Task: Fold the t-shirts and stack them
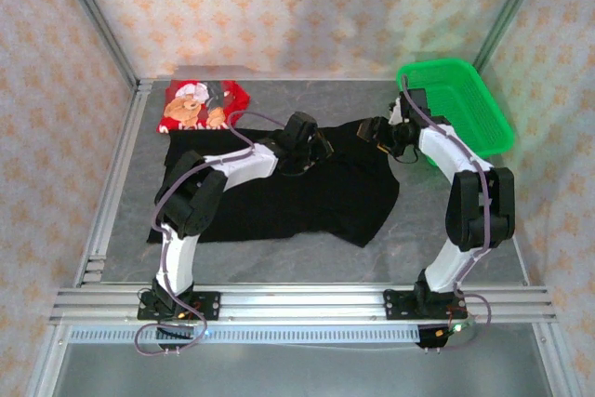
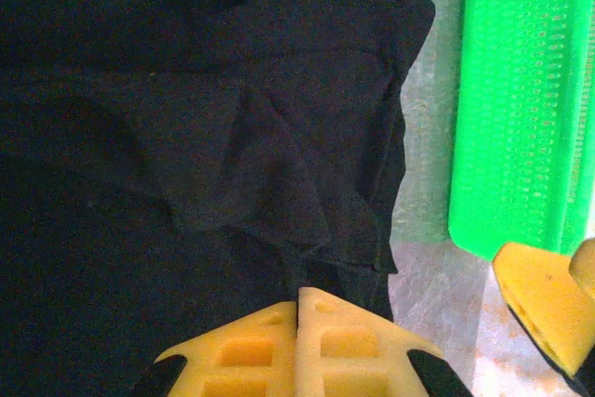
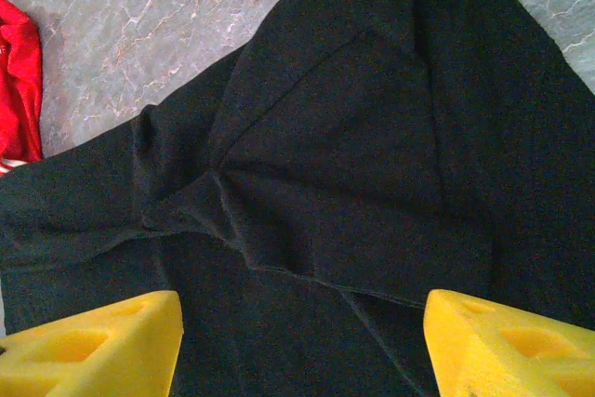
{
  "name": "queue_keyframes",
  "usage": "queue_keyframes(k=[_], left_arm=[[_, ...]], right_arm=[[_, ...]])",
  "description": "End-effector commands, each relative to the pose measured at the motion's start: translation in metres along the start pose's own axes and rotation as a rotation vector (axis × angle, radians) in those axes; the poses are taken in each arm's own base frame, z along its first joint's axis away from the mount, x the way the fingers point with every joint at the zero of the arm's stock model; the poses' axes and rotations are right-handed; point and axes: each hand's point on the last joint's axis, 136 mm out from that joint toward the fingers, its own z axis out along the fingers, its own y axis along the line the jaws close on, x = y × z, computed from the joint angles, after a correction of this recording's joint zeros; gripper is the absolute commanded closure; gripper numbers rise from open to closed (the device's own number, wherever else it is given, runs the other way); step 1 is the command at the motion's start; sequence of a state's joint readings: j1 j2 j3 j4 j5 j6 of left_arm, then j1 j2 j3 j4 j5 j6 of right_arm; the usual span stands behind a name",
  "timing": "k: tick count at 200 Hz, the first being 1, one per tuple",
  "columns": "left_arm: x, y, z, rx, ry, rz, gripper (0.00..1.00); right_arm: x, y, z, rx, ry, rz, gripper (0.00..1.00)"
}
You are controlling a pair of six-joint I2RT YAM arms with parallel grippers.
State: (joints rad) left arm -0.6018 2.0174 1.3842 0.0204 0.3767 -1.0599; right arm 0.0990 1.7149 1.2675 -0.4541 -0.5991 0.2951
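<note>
The black t-shirt [image 1: 288, 197] lies spread across the middle of the table, its far edge rumpled. My left gripper [image 1: 321, 148] sits at that far edge. In the left wrist view its yellow fingers [image 2: 344, 341] are pressed together, and the black cloth [image 2: 279, 202] lies loose beneath their tips, so it is shut on nothing. My right gripper [image 1: 374, 132] hovers just to the right, over the shirt's far right corner. Its fingers [image 3: 93, 346] stand wide apart above a creased sleeve [image 3: 316, 192] with nothing between them. The red t-shirt [image 1: 204, 104] with a cartoon print lies bunched at the back left.
A green mesh basket [image 1: 465, 99] stands at the back right, close behind the right arm; its wall [image 2: 521, 109] is near the shirt's corner. Bare grey table [image 1: 279, 99] runs along the back. Metal frame rails [image 1: 112, 183] border the left side.
</note>
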Motion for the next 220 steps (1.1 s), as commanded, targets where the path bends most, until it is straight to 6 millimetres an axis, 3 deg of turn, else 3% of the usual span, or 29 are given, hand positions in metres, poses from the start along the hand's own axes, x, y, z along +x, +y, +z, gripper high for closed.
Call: queue_keyframes(k=[1, 13, 44, 68, 139, 178, 220], left_arm=[[-0.003, 0.009, -0.01, -0.04, -0.004, 0.03, 1.0], [0.002, 0.013, -0.001, -0.03, 0.025, 0.019, 1.0], [0.005, 0.023, 0.017, -0.018, 0.034, 0.007, 0.58], [0.002, 0.028, 0.029, -0.024, 0.025, 0.009, 0.47], [-0.011, 0.024, 0.052, -0.002, -0.007, -0.002, 0.47], [-0.01, 0.028, 0.059, -0.007, 0.005, -0.019, 0.52], [-0.01, 0.015, 0.061, 0.023, 0.01, -0.015, 0.62]], right_arm=[[0.001, -0.001, -0.009, 0.002, -0.024, -0.008, 0.3], [0.003, -0.002, -0.007, -0.005, -0.019, -0.001, 0.3], [0.007, -0.003, -0.003, -0.013, -0.009, 0.009, 0.3], [0.007, -0.003, -0.005, -0.013, -0.009, 0.0, 0.3], [0.01, -0.004, -0.002, -0.012, 0.005, -0.002, 0.3], [0.011, -0.005, -0.001, -0.01, 0.009, -0.002, 0.3], [0.012, -0.007, 0.001, -0.009, 0.01, 0.003, 0.3]])
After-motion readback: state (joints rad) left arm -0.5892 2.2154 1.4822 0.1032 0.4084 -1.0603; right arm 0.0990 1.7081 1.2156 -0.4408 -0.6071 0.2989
